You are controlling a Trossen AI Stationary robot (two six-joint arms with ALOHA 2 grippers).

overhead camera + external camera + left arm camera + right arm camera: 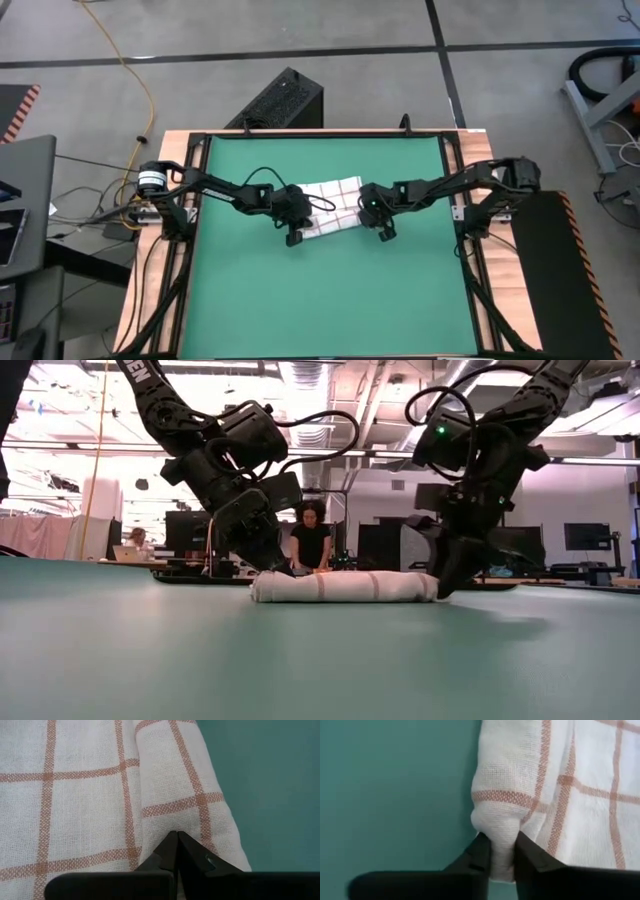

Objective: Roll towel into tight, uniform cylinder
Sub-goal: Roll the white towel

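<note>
Two black robot arms [225, 190] made of chunky blocks and thin bars have looping black cables, a round silver and black part near one base, white letters, and a tiny green light.

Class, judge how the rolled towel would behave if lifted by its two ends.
The towel is thin woven cloth, so it would probably sag in the middle. It bunches where the right gripper pinches it, suggesting softness. The roll may loosen.

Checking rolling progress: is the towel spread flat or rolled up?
Partly rolled: the towel shows as a low roll on the green mat, with an unrolled flat part beside it in the left wrist view.
</note>
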